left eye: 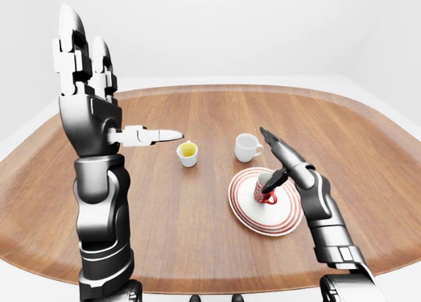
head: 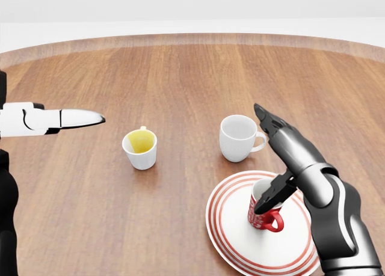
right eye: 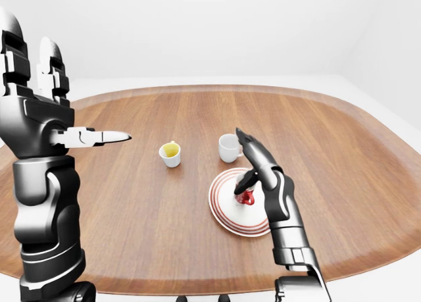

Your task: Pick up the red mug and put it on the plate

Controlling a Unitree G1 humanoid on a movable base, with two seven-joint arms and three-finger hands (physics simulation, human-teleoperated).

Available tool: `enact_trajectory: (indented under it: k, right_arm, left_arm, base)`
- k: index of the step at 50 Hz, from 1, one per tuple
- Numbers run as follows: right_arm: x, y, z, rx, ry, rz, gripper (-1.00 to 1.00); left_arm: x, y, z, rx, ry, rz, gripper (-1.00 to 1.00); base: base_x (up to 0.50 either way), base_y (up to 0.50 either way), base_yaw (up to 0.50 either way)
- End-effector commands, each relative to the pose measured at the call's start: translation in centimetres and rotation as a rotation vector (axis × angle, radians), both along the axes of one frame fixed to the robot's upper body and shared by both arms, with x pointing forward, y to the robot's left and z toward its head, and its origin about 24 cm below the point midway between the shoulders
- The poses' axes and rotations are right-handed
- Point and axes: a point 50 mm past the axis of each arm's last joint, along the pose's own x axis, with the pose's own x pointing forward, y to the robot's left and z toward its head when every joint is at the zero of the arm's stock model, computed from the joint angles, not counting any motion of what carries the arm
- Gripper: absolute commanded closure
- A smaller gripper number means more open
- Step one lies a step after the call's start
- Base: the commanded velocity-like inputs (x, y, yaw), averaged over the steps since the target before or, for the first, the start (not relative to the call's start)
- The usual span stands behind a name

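The red mug (head: pixel 263 218) stands upright on the white plate with red rings (head: pixel 228 231), at the lower right of the head view, its handle toward the bottom right. My right hand (head: pixel 271 162) is open beside it. Its long fingers (head: pixel 278 131) stretch straight out past the mug toward the top left. Its dark thumb (head: pixel 274 195) points down at the mug's rim and hides part of it. I cannot tell whether the thumb touches. My left hand (left eye: pixel 118 85) is raised high at the left, open and empty, fingers up and thumb pointing right.
A white mug (head: pixel 237 138) stands just above the plate, close to my right fingers. A small white cup with a yellow inside (head: pixel 140 148) stands left of it. All sit on a large oval wooden table (head: pixel 180 77) with a raised edge.
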Motion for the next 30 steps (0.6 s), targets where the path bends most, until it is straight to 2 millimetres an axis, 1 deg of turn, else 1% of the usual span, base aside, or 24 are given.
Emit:
enact_trajectory:
  k: [1,6,9,11,13,20,25,30]
  right_arm:
    - [-2.0,0.8,7.9,-0.108,-0.215,0.126,-1.00]
    - [-2.9,0.9,10.5,-0.149,-0.298,0.143,-1.00]
    - [-3.3,0.9,11.6,-0.171,-0.329,0.151,-1.00]
    - [-3.8,1.1,13.2,-0.164,-0.392,0.169,-1.00]
    - [-4.2,1.3,14.2,-0.179,-0.427,0.185,-1.00]
    - [-5.7,1.8,17.1,-0.247,-0.551,0.200,-1.00]
    - [-6.5,2.0,18.2,-0.282,-0.611,0.194,-1.00]
    - [-6.5,2.0,18.0,-0.274,-0.605,0.197,-1.00]
  left_arm:
    - [-0.2,0.1,0.3,-0.004,-0.013,0.001,-1.00]
    - [-0.1,0.2,0.1,-0.004,-0.004,0.002,-1.00]
    - [-0.1,0.2,0.2,-0.005,-0.012,0.001,-1.00]
    - [-0.2,0.1,0.3,-0.005,-0.016,0.000,-1.00]
    - [-0.2,0.1,0.4,-0.005,-0.018,-0.001,-1.00]
    - [-0.7,0.1,0.9,-0.004,-0.050,-0.002,-1.00]
    - [-0.6,0.1,0.9,-0.004,-0.046,-0.003,-1.00]
    - [-0.5,0.0,0.8,-0.002,-0.044,-0.006,-1.00]
  base:
    - [0.00,0.00,0.00]
    - [0.00,0.00,0.00]
    - [0.00,0.00,0.00]
    - [0.00,0.00,0.00]
    - [0.00,0.00,0.00]
    - [0.00,0.00,0.00]
    - [0.00,0.00,0.00]
    - [0.00,0.00,0.00]
